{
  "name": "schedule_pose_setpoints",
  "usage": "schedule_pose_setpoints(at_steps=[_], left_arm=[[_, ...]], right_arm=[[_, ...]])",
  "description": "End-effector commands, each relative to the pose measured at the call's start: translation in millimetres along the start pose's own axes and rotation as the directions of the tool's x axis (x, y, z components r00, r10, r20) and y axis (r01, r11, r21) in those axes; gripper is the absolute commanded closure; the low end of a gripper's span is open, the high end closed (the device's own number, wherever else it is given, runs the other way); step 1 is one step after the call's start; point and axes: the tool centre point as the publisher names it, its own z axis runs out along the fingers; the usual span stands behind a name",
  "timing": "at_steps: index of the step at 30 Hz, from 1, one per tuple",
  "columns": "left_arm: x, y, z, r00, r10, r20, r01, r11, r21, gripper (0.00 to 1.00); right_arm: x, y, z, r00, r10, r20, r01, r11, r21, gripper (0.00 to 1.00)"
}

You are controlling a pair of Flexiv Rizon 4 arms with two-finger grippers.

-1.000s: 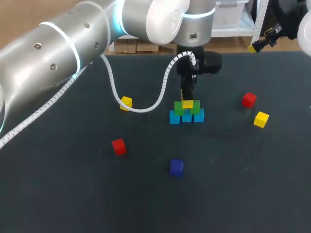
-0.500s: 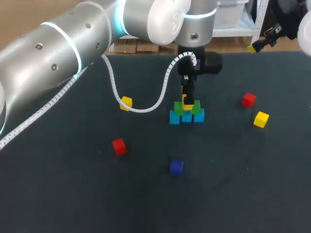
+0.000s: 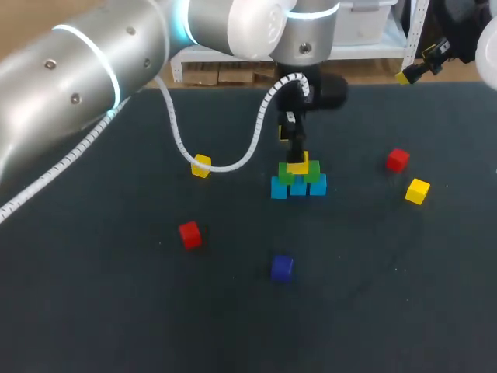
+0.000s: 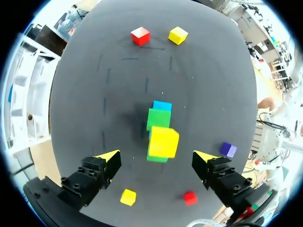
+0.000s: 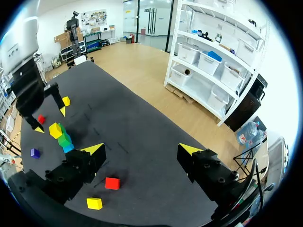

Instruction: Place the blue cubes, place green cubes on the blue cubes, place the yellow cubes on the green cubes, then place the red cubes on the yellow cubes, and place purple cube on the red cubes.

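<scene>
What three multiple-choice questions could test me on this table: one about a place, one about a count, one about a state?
1. Where is the purple cube?
A. atop the stack
B. loose on the table, apart from the stack
C. inside an end effector

2. How many red cubes lie on the table?
A. one
B. two
C. four

3. How is the left end effector?
A. shut on a red cube
B. shut on the yellow cube atop the stack
C. open above the stack

Answers:
1 B: it sits alone.
2 B: one lies left of the stack, the other right.
3 C: its fingers stand wide of the yellow cube, touching nothing.
</scene>
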Motion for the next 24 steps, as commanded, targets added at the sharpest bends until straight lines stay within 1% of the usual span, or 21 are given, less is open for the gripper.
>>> schedule_pose_setpoints(at_steps=[1,8,12,14,16,19,22,24], left_arm=[[15.1,-7.7,-1.6,1.0,-0.014,0.011,0.014,1.0,-0.006,0.0],[28.6,-10.4,3.2,1.0,-0.028,-0.01,0.029,0.999,0.03,0.0],[42.1,-12.4,5.8,0.999,-0.033,-0.022,0.034,0.998,0.048,0.0],[50.4,-13.4,6.6,0.999,-0.03,-0.026,0.032,0.999,0.044,0.0],[60.6,-13.4,7.1,0.998,-0.049,-0.033,0.051,0.998,0.043,0.0],[75.0,-12.3,9.3,0.994,-0.1,-0.046,0.102,0.994,0.043,0.0],[88.4,-11.2,13.1,0.985,-0.169,-0.042,0.171,0.984,0.046,0.0],[93.9,-11.2,16.4,0.978,-0.206,-0.015,0.207,0.977,0.061,0.0]], right_arm=[[0.7,0.5,-1.4,1.0,0.0,0.001,0.0,1.0,0.0,0.0],[0.7,0.5,-1.4,1.0,0.0,0.001,0.0,1.0,0.0,0.0],[0.7,0.5,-1.4,1.0,0.0,0.001,0.0,1.0,0.0,0.0],[0.7,0.5,-1.4,1.0,0.0,0.001,0.0,1.0,0.0,0.0],[0.7,0.5,-1.4,1.0,0.0,0.001,0.0,1.0,0.0,0.0],[0.7,0.5,-1.4,1.0,0.0,0.001,0.0,1.0,0.0,0.0],[0.7,0.5,-1.4,1.0,0.0,0.001,0.0,1.0,0.0,0.0],[0.7,0.5,-1.4,1.0,0.0,0.001,0.0,1.0,0.0,0.0]])
